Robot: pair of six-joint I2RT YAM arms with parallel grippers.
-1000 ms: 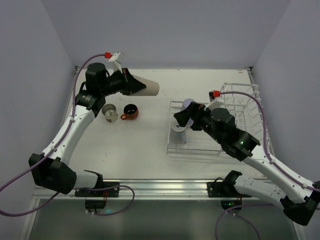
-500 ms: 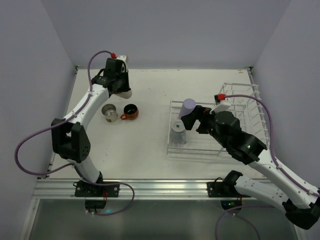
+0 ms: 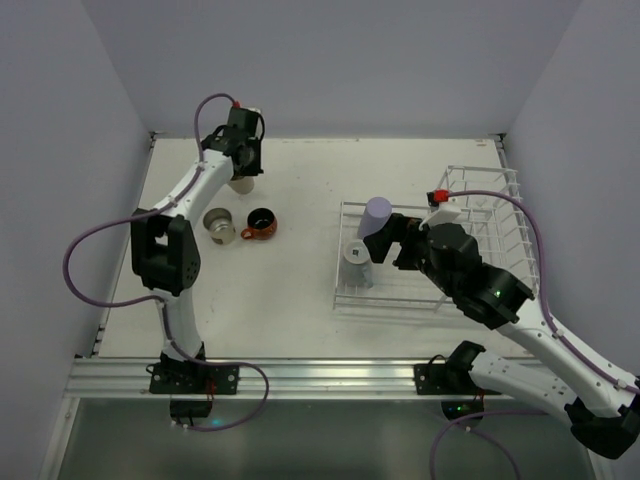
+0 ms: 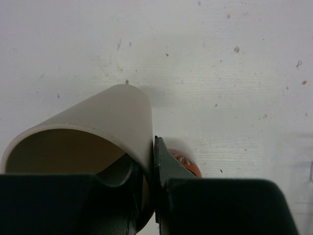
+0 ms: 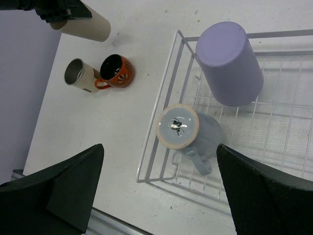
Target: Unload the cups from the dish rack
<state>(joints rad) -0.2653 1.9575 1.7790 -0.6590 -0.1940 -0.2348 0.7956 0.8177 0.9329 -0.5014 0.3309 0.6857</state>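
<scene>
Left gripper (image 3: 242, 168) swung beige tumbler (image 3: 240, 184) from sideways to downward.

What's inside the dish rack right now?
Two upside-down cups in the low tray: a lavender tumbler and a blue-grey handled cup. The right arm covers part of the taller basket.

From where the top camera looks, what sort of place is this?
Probably a lab robot bench, not a kitchen: a white table boxed by plain walls, a left arm and right arm bolted to a metal rail, and a dish rack with a purple cup.
</scene>
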